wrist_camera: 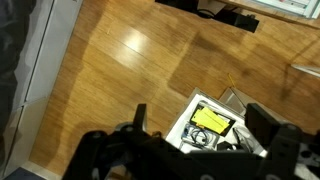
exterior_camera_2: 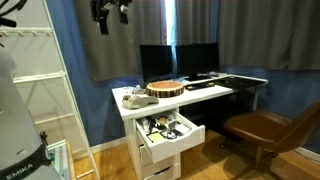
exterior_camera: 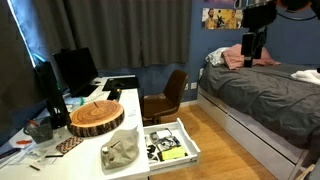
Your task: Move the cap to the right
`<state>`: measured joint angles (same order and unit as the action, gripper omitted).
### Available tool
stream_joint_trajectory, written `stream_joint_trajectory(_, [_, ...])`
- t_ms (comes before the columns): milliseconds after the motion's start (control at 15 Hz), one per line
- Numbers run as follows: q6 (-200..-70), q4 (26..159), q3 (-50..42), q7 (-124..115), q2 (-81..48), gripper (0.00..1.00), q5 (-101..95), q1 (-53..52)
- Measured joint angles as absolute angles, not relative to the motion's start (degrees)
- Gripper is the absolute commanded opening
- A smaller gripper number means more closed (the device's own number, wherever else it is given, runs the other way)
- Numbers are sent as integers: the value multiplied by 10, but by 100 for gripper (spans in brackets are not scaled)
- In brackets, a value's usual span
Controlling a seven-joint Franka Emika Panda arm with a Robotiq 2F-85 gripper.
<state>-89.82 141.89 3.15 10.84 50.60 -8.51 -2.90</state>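
1. Grey-beige cap [exterior_camera: 120, 150], soft and crumpled. Lies on the white desk [exterior_camera: 127, 98] at the front corner, just beside the open drawer. Appears in both exterior views; from the opposite side [exterior_camera_2: 135, 98] sits at the near end of the desk top [exterior_camera_2: 215, 92].
2. Round wood slice [exterior_camera: 96, 117], bark edge. Rests flat on the desk just behind the cap; also visible mid-desk [exterior_camera_2: 166, 88].
3. Open drawer [exterior_camera: 192, 140], white, pulled out below the cap's corner. Holds small mixed items, too small to name, plus a yellow packet [wrist_camera: 207, 120]. Front panel seen from the other side [exterior_camera_2: 172, 146]; white wall seen in the wrist view [wrist_camera: 186, 112].
4. Two dark monitors [exterior_camera: 72, 68], upright at the back of the desk; seen again against the curtain [exterior_camera_2: 160, 60].
5. Brown chair [exterior_camera: 168, 95], near the desk on the wooden floor [wrist_camera: 110, 70]; also [exterior_camera_2: 265, 128].
6. Bed with grey cover [exterior_camera: 260, 95], across the room, well apart from the desk.
7. Gripper [exterior_camera: 250, 58], black, raised high, well apart from the cap; near the top edge in an exterior view [exterior_camera_2: 110, 20]. In the wrist view [wrist_camera: 200, 125], fingers [wrist_camera: 140, 118] spread wide, nothing between them, above the floor and the drawer.
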Motion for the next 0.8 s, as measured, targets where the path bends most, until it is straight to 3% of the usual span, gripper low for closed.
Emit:
stream_joint_trajectory(533, [-904, 1460, 16, 72, 452, 100, 40, -58])
stream_joint_trajectory(800, [-1008, 1501, 16, 23, 390, 100, 125, -55])
